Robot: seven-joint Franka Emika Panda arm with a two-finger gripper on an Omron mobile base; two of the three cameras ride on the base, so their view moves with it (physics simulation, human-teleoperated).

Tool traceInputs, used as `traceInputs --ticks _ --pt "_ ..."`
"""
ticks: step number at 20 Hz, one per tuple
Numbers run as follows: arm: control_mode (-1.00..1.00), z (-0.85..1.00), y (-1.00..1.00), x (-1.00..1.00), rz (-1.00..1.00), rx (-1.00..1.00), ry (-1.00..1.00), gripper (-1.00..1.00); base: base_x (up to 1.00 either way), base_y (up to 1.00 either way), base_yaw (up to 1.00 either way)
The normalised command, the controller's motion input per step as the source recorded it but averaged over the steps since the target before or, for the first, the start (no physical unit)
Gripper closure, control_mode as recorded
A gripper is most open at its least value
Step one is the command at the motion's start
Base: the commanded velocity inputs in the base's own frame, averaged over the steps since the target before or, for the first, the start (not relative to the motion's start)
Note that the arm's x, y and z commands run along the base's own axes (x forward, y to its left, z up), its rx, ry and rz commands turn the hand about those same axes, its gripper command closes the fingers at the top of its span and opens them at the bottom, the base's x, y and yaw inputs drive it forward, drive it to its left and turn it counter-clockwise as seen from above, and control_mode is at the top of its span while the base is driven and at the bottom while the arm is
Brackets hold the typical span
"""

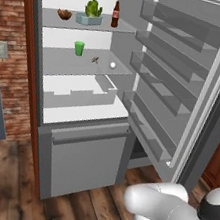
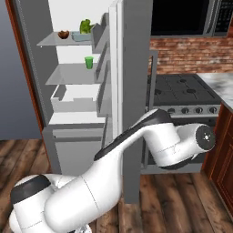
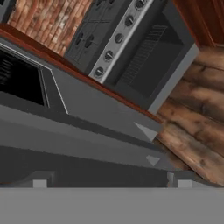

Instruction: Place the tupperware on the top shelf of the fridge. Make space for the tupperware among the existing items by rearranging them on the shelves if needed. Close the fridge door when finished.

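Note:
The tupperware (image 1: 88, 20), a pale blue box with green leaves in it, sits on the top shelf (image 1: 125, 29) between a brown croissant-like lump (image 1: 64, 14) and a dark bottle (image 1: 116, 14). On the shelf below stand a green cup (image 1: 79, 48), a tiny brown thing (image 1: 95, 59) and a white ball (image 1: 113, 66). The fridge door (image 1: 187, 84) stands wide open. My arm bends around the door's outer side (image 2: 136, 91). My gripper (image 3: 111, 183) is open with nothing in it, close to the door's grey outer face (image 3: 87, 109) by its black display panel (image 3: 22, 78).
A white drawer tray (image 1: 76, 94) lies under the shelves, above the grey bottom drawer front (image 1: 86, 159). A stove (image 2: 186, 95) stands right of the door, with a microwave (image 2: 182, 18) above it and a wooden cabinet (image 2: 223, 150) at the far right.

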Motion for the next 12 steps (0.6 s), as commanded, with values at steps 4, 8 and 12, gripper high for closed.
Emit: traceInputs --ticks 4,8,12 --pt "-1.00 0.00 -0.15 0.22 0.00 0.15 0.00 -1.00 0.00 0.00 0.00" --pt "-1.00 -0.01 0.00 0.34 0.01 0.16 0.00 -1.00 0.00 0.00 0.00" --pt "-1.00 -0.04 0.00 0.36 0.02 0.17 0.00 -1.00 0.00 0.00 0.00"
